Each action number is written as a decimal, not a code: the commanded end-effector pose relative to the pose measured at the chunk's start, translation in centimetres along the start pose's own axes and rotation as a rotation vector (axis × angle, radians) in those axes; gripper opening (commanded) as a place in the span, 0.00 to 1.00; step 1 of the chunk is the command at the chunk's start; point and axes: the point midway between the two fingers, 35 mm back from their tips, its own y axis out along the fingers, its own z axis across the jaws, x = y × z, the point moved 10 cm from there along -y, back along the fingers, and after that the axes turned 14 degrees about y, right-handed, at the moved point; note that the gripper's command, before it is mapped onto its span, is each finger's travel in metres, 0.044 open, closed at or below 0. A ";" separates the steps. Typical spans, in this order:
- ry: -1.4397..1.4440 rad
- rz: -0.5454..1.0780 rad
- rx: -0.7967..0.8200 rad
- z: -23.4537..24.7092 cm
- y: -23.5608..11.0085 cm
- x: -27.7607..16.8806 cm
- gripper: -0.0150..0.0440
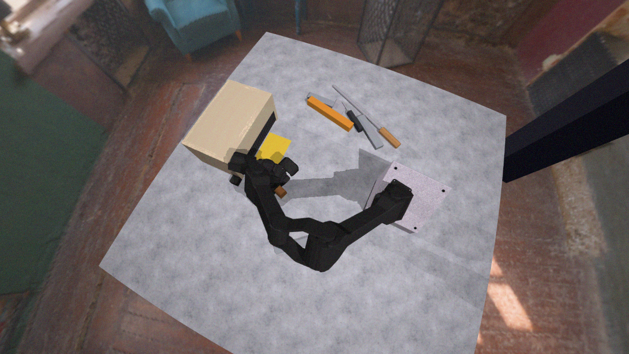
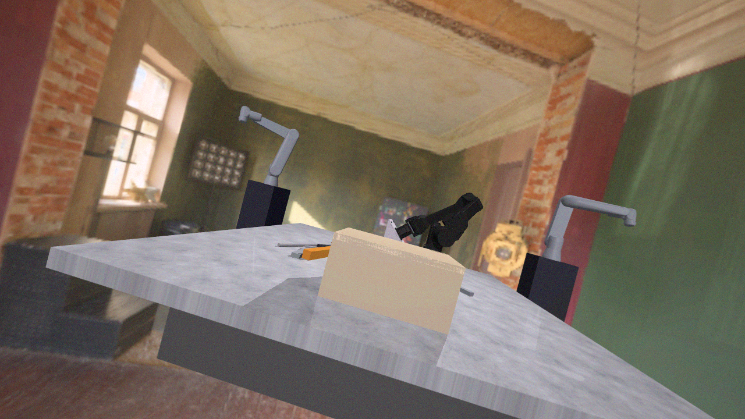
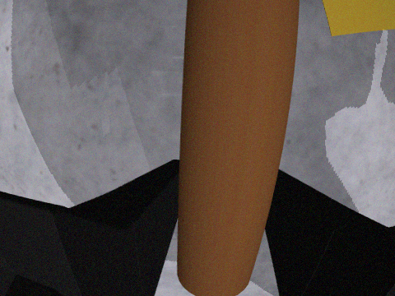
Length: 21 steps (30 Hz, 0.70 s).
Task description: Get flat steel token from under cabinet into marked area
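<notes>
The beige cabinet [image 1: 228, 118] [image 2: 390, 281] stands at the table's left in the top view, with a dark vent strip [image 1: 265, 131] low on its front. The yellow marked area [image 1: 276, 144] [image 3: 362, 14] lies in front of it, partly shaded and partly covered by the arm. My gripper [image 1: 269, 170] [image 3: 223, 174] is shut on a brown wooden handle [image 1: 280, 192] [image 3: 234, 123], beside the near end of the marked area and close to the cabinet's front corner. The tool's far end is hidden. In the exterior view the gripper is hidden behind the cabinet. I cannot see the token.
An orange bar [image 1: 329, 113], a grey bar [image 1: 370, 132], a black-handled piece [image 1: 354, 121] and a thin rod with a wooden handle [image 1: 389, 137] lie together beyond the marked area. A grey piece [image 2: 466, 291] lies past the cabinet. The speckled base block [image 1: 428, 197] stands at the right.
</notes>
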 end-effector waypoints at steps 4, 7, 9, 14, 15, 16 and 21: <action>-0.002 0.001 0.003 0.2 0.0 0.9 0.25; -0.002 0.001 0.003 0.2 0.0 1.2 0.25; -0.002 0.001 0.003 0.3 0.0 1.4 0.25; -0.002 0.000 0.003 0.3 0.0 2.0 0.25; -0.002 0.000 0.003 0.4 0.0 2.0 0.25; -0.002 0.000 0.003 0.3 0.0 2.0 0.25; -0.002 0.000 0.003 -0.2 0.1 2.2 0.25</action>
